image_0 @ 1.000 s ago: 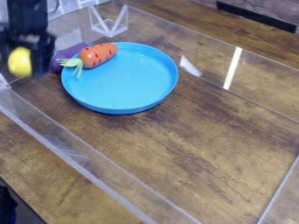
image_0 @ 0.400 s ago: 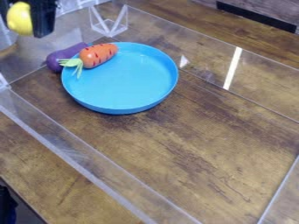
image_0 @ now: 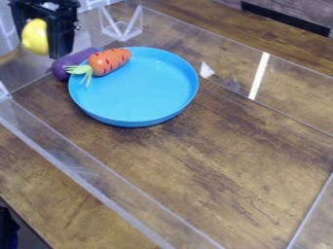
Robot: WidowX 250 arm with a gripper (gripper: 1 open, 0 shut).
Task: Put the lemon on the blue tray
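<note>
A: What stood at the upper left of the frame?

B: The gripper point(image_0: 43, 37), dark and blurred, hung there above the table point(image_0: 196, 165). The lemon point(image_0: 35, 38) sat right at its tip, on the left side of the dark fingers, and it was up in the air rather than on the wood.

A: Were the jaws apart?

B: No, they were drawn in and clamped on the lemon. I could not make out each finger on its own, but the fruit was pressed against the dark body and nothing else touched it.

A: How did the lemon lie?

B: It looked like an upright oval, its long axis running top to bottom in the frame. Which end pointed down I could not tell.

A: And to the right of that?

B: A purple item point(image_0: 68, 64) lay just below the gripper, touching the left rim of the blue tray point(image_0: 143, 92). A carrot point(image_0: 107, 61) rested on that same rim, its green top toward the left. The lemon was up and to the left of the tray, not over it.
</note>
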